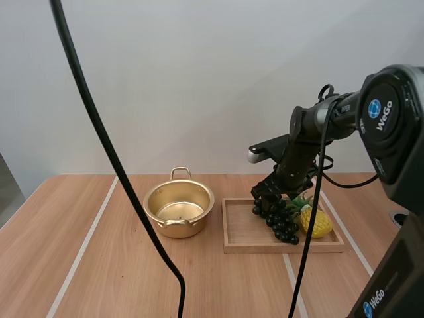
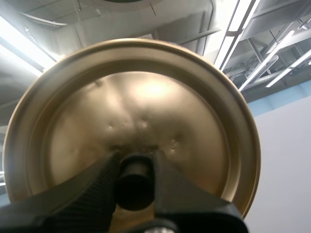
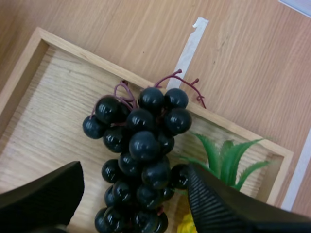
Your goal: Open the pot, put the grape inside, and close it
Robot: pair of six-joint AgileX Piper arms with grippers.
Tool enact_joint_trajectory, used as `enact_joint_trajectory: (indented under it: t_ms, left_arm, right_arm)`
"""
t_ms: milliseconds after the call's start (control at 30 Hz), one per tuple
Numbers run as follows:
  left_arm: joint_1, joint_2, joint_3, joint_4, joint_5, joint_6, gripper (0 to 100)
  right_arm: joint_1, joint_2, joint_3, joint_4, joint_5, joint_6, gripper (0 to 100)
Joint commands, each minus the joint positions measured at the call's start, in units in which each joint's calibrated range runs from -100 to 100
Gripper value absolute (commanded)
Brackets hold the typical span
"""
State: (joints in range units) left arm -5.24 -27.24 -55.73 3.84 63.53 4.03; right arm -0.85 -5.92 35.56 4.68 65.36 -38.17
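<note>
Right gripper (image 1: 267,193) hangs wide open astride the bunch of dark purple grapes (image 3: 141,145) lying in the shallow wooden tray (image 1: 278,250), beside the lidless round gold metal pot (image 1: 180,228). Left gripper (image 2: 135,162) is clamped on the black knob (image 2: 133,187) of the gold lid (image 2: 146,107)

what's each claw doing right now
left claw: closed, holding the lid
right claw: open, fingers either side of the grapes, not pinching them
</note>
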Motion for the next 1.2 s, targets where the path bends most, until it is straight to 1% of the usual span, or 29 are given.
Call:
enact_joint_trajectory:
  t_ms: [0,433,767,800,867,900,933,1167]
  left_arm:
    - [-0.13,-0.01,-0.16,0.98,-0.08,0.16,0]
    - [-0.13,1.53,-0.16,1.10,1.27,1.08,0]
    - [-0.13,1.53,-0.16,1.10,1.27,1.26,0]
    - [-0.13,1.53,-0.16,1.10,1.27,1.26,0]
    - [-0.13,1.53,-0.16,1.10,1.27,1.26,0]
    - [-0.13,1.53,-0.16,1.10,1.27,1.26,0]
    - [-0.13,1.53,-0.16,1.10,1.27,1.26,0]
    - [-0.13,1.53,-0.16,1.10,1.27,1.37,0]
  right_arm:
    - [-0.20,1.46,-0.58,-0.30,-1.45,-1.27,100]
    - [-0.20,9.10,-0.58,0.11,-6.18,-2.14,100]
    - [-0.20,10.09,-0.58,0.61,-5.05,-2.46,100]
    - [-0.20,10.09,-0.58,0.61,-4.91,-2.46,88]
    - [-0.20,10.09,-0.58,0.61,-4.09,-2.46,42]
    - [-0.20,10.09,-0.58,0.61,-3.91,-2.46,5]
    - [-0.20,10.09,-0.58,0.61,-3.73,-2.46,0]
    - [-0.20,8.18,-0.58,0.61,-2.77,-2.46,0]
